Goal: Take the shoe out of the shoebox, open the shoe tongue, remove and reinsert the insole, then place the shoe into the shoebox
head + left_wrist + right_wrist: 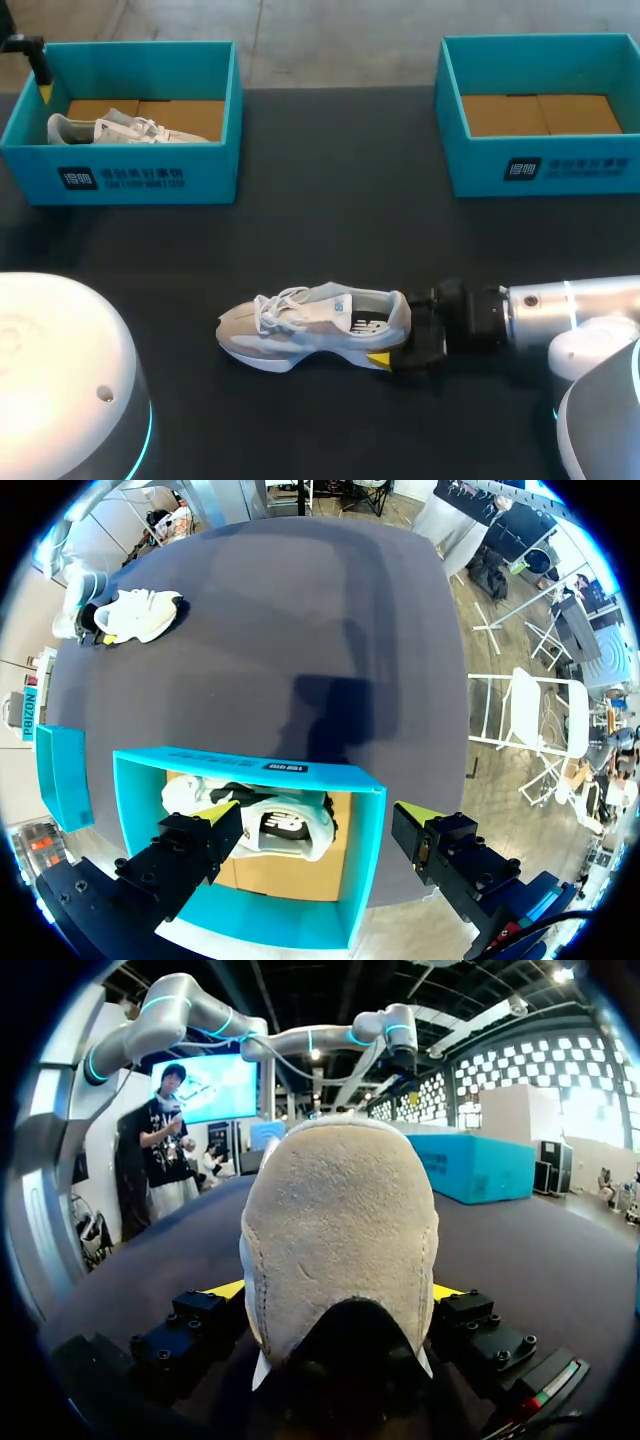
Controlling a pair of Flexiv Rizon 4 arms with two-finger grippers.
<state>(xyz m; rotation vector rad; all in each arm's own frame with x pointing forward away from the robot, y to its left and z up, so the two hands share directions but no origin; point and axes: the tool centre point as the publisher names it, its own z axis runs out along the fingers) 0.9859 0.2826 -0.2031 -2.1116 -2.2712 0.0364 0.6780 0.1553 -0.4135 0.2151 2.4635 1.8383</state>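
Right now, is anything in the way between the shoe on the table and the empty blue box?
Nothing I can see. Only bare table lies between the shoe and the empty box. The right claw grips the shoe's heel.

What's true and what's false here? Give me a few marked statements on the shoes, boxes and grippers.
1. The right shoebox is empty. True.
2. The shoe on the table lies on its side. False: it stands on its sole.
3. The left shoebox holds a second shoe. True.
4. The left gripper is shut on that second shoe. False: its fingers are open above the box.
5. The right gripper is at the table shoe's toe. False: it grips the heel.
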